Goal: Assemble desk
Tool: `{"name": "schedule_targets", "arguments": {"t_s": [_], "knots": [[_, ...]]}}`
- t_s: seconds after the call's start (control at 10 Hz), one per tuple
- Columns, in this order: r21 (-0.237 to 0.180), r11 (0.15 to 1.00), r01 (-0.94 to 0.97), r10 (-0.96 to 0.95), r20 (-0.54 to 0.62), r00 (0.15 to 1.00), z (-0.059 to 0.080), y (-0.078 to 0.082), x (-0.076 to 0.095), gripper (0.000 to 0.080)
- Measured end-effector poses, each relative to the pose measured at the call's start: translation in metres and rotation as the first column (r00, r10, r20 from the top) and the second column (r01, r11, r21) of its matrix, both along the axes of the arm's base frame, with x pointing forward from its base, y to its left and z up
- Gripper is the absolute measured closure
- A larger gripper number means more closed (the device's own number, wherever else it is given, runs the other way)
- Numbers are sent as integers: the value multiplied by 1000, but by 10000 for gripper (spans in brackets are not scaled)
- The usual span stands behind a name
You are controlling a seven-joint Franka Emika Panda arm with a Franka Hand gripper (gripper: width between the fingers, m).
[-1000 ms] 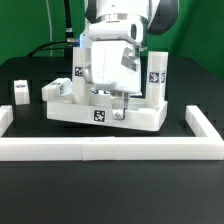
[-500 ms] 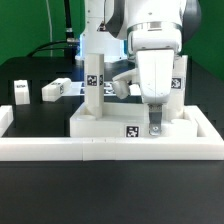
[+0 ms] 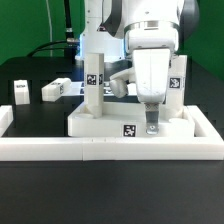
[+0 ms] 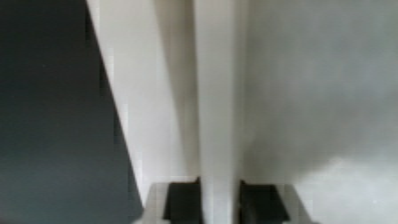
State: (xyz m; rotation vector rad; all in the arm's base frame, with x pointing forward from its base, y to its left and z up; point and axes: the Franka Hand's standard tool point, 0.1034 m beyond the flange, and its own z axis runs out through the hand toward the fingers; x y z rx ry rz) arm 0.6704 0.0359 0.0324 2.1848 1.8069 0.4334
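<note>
The desk top (image 3: pixel 100 124) is white, with a black-and-white square tag on its front wall; the upright leg (image 3: pixel 91 80) is white with like tags; so are the small loose leg (image 3: pixel 21 90) and the lying loose leg (image 3: pixel 54 89); the border rail (image 3: pixel 60 150) is white; the table (image 3: pixel 110 195) is black; the backdrop (image 3: pixel 25 25) is green.

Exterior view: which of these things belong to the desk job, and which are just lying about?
Job in hand: desk top; upright leg standing on it; second upright leg; loose leg; farther loose leg; end effector, closed on the desk top's front wall.

Just there: border rail; black table.
</note>
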Motion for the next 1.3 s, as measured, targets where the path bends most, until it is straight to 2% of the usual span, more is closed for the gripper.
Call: {"name": "schedule_targets", "arguments": {"t_s": [0.2, 0.5, 0.6, 0.7, 0.8, 0.9, 1.0, 1.1, 1.2, 1.3], "knots": [[-19, 996, -86, 86, 25, 996, 4, 20, 7, 703], [-45, 994, -96, 97, 9, 995, 2, 19, 7, 702], [-45, 994, -95, 96, 9, 995, 2, 18, 7, 654], [-45, 994, -95, 96, 8, 995, 2, 18, 7, 517], [-45, 994, -95, 95, 8, 995, 2, 18, 7, 517], [-45, 994, -95, 95, 8, 995, 2, 18, 7, 332], [-45, 994, -95, 95, 8, 995, 2, 18, 7, 214], [-45, 995, -95, 95, 8, 995, 2, 18, 7, 214], [-45, 995, -95, 95, 8, 995, 2, 18, 7, 163], [-45, 995, -94, 95, 8, 995, 2, 18, 7, 154]]}}
